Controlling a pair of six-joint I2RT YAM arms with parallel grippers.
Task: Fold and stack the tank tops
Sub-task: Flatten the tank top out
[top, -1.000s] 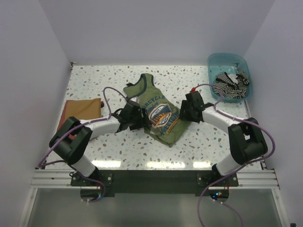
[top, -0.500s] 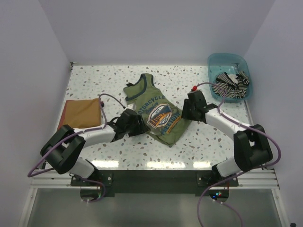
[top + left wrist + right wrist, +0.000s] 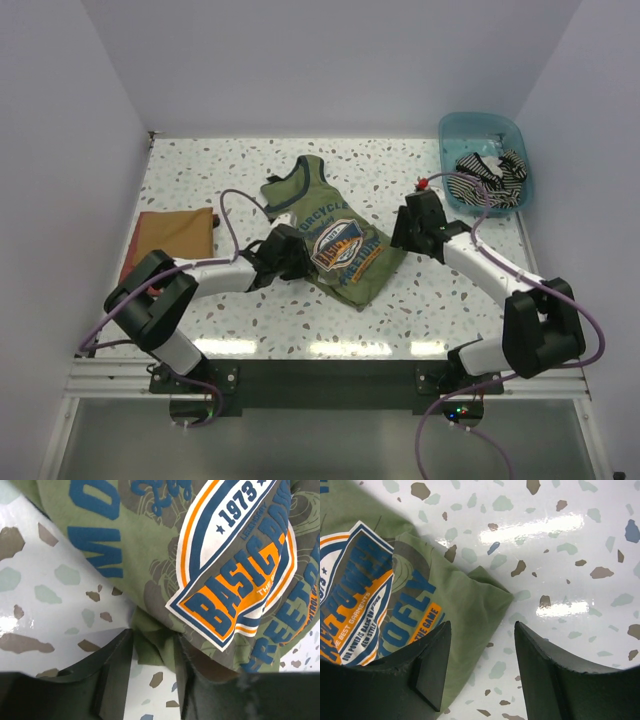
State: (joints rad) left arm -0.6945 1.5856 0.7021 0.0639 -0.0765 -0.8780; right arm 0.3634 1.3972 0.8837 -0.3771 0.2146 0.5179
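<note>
The olive-green tank top point(image 3: 335, 240) with navy trim and an orange-and-blue chest print lies spread at the table's centre. My left gripper point(image 3: 293, 256) is at its left edge. In the left wrist view the gripper point(image 3: 151, 640) is partly open, with a small fold of the green cloth point(image 3: 165, 545) between its fingertips. My right gripper point(image 3: 406, 228) is open at the shirt's right corner. In the right wrist view point(image 3: 481, 630) one finger is over the cloth point(image 3: 465, 605) and the other over bare table. The striped tank top point(image 3: 487, 172) lies crumpled in a bin.
A teal plastic bin point(image 3: 470, 124) stands at the back right of the speckled table point(image 3: 200, 170). A folded brown cloth point(image 3: 172, 235) lies at the left edge. White walls close in the left, back and right sides.
My left gripper has partly closed at the green shirt's left edge, and a fold now sits between its tips. My right gripper has shifted slightly right and back, to the shirt's right corner.
</note>
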